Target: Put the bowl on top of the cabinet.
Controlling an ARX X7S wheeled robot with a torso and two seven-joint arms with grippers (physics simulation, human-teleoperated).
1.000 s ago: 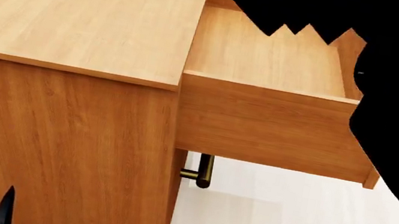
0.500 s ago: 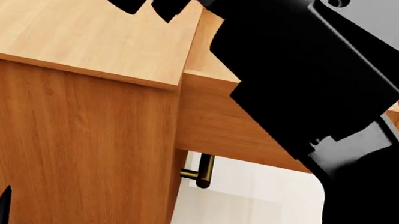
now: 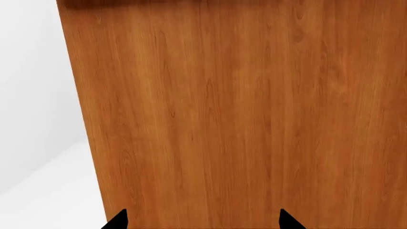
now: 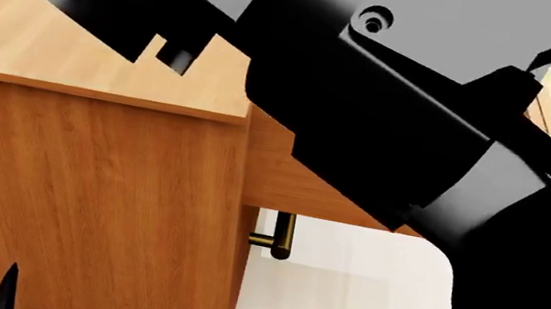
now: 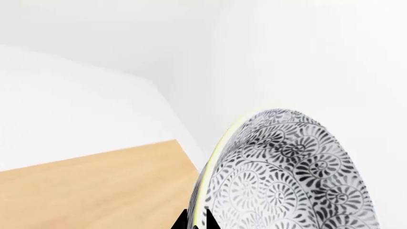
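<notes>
The bowl (image 5: 286, 176), white with a dark leaf pattern, shows at the lower right of the right wrist view, and my right gripper (image 5: 195, 222) is shut on its rim. Behind the bowl lies a patch of the cabinet's flat top (image 5: 95, 176). In the head view my right arm (image 4: 375, 96) reaches across above the cabinet (image 4: 79, 189) and its pulled-out drawer (image 4: 284, 173); the bowl is hidden there. My left gripper (image 3: 200, 220) is open, its two tips wide apart close to the cabinet's side panel (image 3: 241, 114). One left fingertip (image 4: 5, 287) shows low in the head view.
A brass bar handle (image 4: 281, 236) sticks out below the open drawer. Pale floor (image 4: 341, 300) lies in front of the cabinet, and white wall and floor (image 3: 38, 95) beside its side panel.
My right arm has swung further left across the head view, over the cabinet top, and now covers most of the drawer. The left fingertip has stayed put.
</notes>
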